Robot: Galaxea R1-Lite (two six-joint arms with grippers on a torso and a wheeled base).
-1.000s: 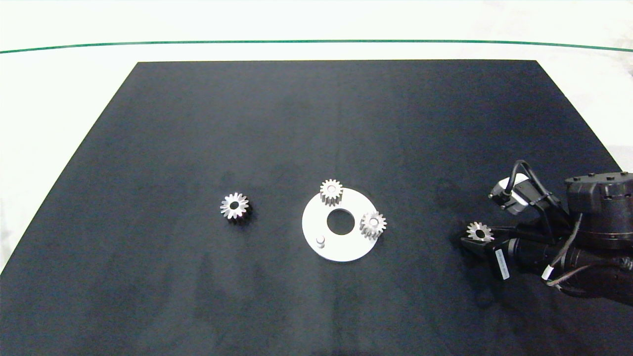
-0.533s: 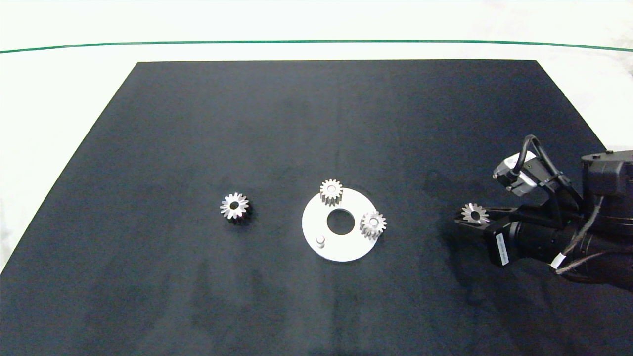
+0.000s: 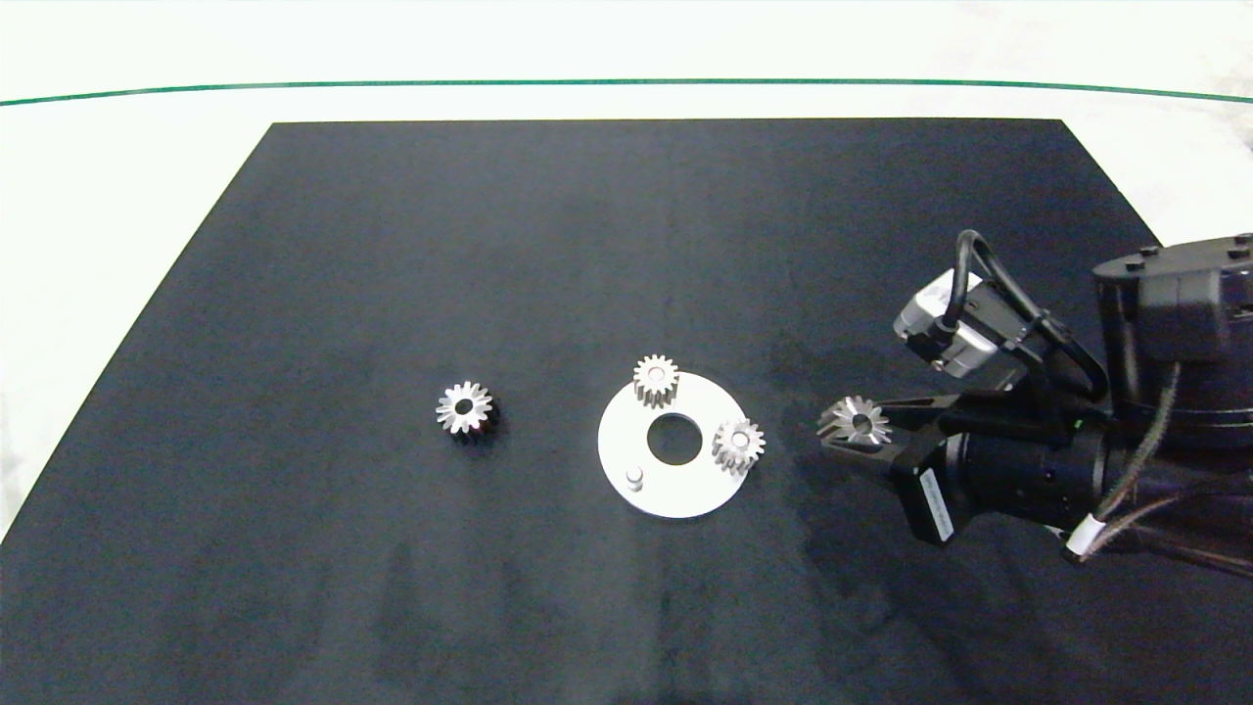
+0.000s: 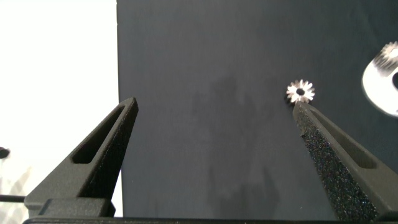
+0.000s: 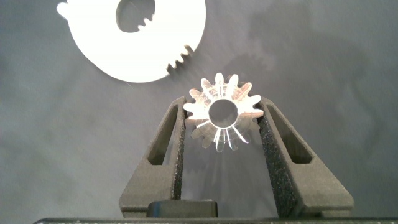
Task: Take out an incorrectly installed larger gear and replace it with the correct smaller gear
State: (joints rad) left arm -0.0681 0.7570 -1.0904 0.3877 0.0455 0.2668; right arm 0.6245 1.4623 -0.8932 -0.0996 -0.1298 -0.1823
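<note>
— Where is the smaller gear (image 3: 858, 419)?

— Clamped between the two grey fingers of the right gripper (image 3: 850, 436), which comes in from the right side of the black mat (image 3: 626, 245). The wrist camera shows the pads pressing the teeth on both sides, bore facing the lens. Gear and gripper sit just to the right of the white disc (image 3: 675, 494), apart from it.

— And the disc?

— Two silver gears stand on it, one at the far edge (image 3: 655, 378), one at the right edge (image 3: 738, 444). A short peg (image 3: 634, 477) near the front-left edge stands bare.

— The larger gear (image 3: 463, 407)?

— Flat on the mat, well to the left of the disc, long teeth spread like a star.

— The other arm?

— Out of the overhead view. Its own camera shows the left gripper (image 4: 214, 107) with fingers spread wide over the mat's left edge, nothing between them, the larger gear just past one fingertip.
</note>
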